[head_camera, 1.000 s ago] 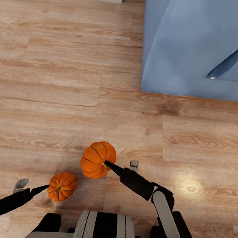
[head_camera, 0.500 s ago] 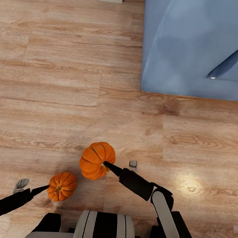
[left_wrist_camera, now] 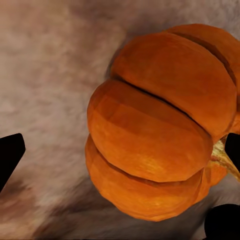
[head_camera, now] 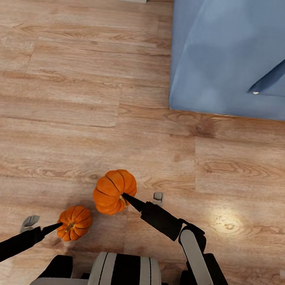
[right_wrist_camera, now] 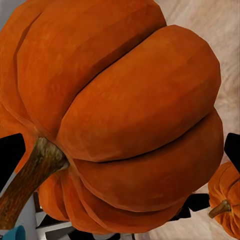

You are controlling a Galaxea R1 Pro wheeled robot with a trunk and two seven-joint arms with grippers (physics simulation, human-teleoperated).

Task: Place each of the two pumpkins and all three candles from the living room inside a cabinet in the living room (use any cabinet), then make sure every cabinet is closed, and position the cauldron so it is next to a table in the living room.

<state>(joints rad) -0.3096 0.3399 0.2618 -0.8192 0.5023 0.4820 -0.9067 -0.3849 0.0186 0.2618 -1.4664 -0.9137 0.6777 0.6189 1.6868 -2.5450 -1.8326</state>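
While both arms reached down toward the wood floor (head_camera: 75, 107), each claw was at a pumpkin. The right gripper (head_camera: 126, 198) was closed on the bigger-looking pumpkin (head_camera: 112, 191), with one dark finger at its stem side. In the right wrist view that pumpkin (right_wrist_camera: 120, 115) sat between the two finger tips. The left gripper (head_camera: 56, 227) was at the small pumpkin (head_camera: 74, 223). In the left wrist view this pumpkin (left_wrist_camera: 155, 130) was pushed up to one finger, with a gap to the other, so I cannot tell if that claw really held it. Both pumpkins were low by the robot's front, near the blue sofa (head_camera: 242, 52).

The step in hand looked like picking up the two pumpkins. Next, the robot would need a sure hold on both, then to lift them and find the cabinet.
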